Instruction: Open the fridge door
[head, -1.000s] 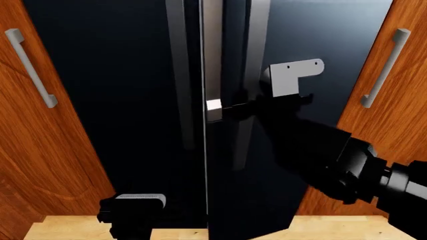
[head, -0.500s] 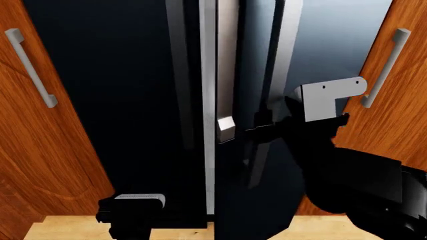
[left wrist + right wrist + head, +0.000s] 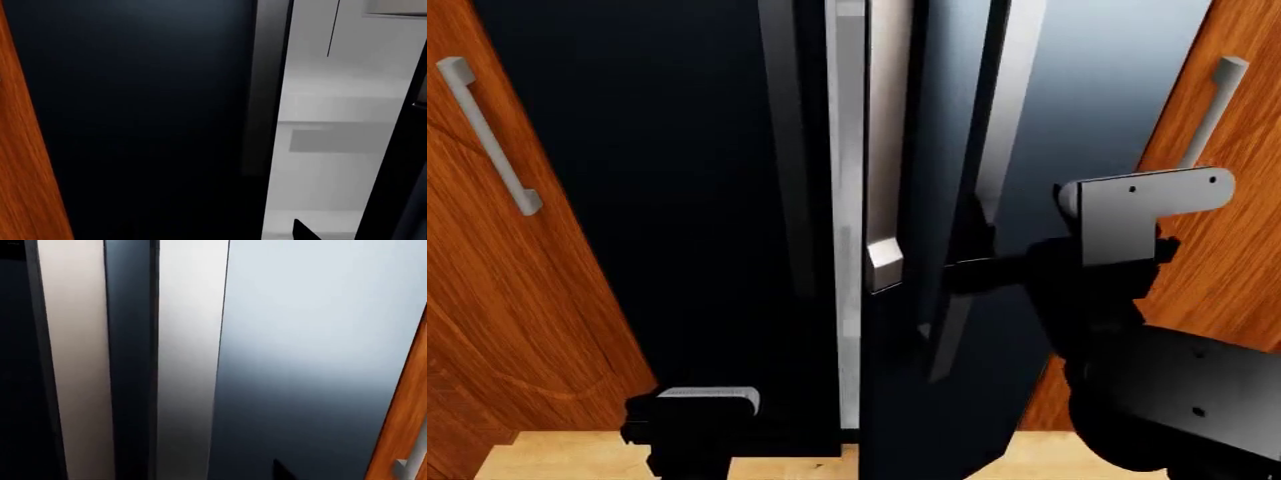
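The fridge door (image 3: 1094,100), glossy black, stands ajar, swung out from the fridge. Its long grey handle (image 3: 1010,120) runs down its left edge. My right gripper (image 3: 961,272) is at that handle about halfway down, its black fingers open at the bar. The right wrist view shows the door panel (image 3: 320,340) and the handle (image 3: 190,365) very close up. A pale strip of fridge interior (image 3: 851,200) shows in the gap, and wider in the left wrist view (image 3: 333,125). My left gripper (image 3: 687,425) hangs low in front of the twin door (image 3: 627,200), touching nothing; its jaws are hidden.
Reddish-brown cabinet doors flank the fridge, the left one (image 3: 507,330) and the right one (image 3: 1241,270), each with a short grey handle (image 3: 487,135) (image 3: 1208,110). The open door's edge swings toward the right cabinet. Light wooden floor (image 3: 561,455) lies below.
My right gripper has moved right and toward me with the handle. The fridge door has swung further out and the gap at its left edge has widened. The left arm is still.
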Tool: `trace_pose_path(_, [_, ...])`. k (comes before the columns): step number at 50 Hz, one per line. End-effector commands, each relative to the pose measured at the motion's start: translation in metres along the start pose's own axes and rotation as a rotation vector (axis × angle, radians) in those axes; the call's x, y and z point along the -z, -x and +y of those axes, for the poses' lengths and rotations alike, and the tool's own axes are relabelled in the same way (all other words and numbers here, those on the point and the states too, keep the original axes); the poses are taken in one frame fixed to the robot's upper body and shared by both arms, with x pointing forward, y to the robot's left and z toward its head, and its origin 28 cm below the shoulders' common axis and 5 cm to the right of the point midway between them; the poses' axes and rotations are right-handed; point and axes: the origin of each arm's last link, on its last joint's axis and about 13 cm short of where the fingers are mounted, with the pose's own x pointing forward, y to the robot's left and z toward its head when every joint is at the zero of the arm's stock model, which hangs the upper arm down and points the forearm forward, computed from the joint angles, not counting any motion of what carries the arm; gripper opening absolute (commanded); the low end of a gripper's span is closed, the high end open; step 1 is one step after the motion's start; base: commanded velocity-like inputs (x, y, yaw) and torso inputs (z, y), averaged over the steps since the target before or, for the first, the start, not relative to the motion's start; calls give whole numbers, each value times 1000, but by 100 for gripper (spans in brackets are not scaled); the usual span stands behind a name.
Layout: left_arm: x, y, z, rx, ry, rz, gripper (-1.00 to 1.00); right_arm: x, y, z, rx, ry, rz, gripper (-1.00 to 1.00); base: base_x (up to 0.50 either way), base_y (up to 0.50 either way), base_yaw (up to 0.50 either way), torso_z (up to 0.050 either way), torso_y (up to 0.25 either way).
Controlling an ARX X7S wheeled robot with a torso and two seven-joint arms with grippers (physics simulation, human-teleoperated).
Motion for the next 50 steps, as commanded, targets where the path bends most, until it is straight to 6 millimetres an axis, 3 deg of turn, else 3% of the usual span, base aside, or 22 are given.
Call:
trace_pose_path(1, [0,0,1,-5,3,-7,100,1,26,3,19,-5,-45,100,0,0,0,0,0])
trace_pose_path(7, [0,2,3,-3,2,-8,100,-1,43,8,-24,45,-40,100,0,0,0,0,0])
trace_pose_path(12, [-1,-1,9,-54,0,-14,100,-14,48,13,-66,177,-95,100,0,0,0,0,0])
trace_pose_path(20, [-1,-2,21,-108,10,-13,100,-22,55,26,-171,166,-161,100,0,0,0,0,0])
trace_pose_path(29, [-2,-4,20,-135,2,-17,100,-40,40,44,-238,224,-209,100,0,0,0,0,0])
trace_pose_path(31, [-3,-4,21,-137,6,-15,100,-42,39,49,-244,308,-217,100,0,0,0,0,0])
trace_pose_path(39, [-2,-4,20,-135,9,-12,100,-47,35,64,-316,295,-256,100,0,0,0,0,0])
trace_pose_path(50, [-1,-4,21,-132,23,-3,100,-70,22,79,-391,359,-321,100,0,0,0,0,0])
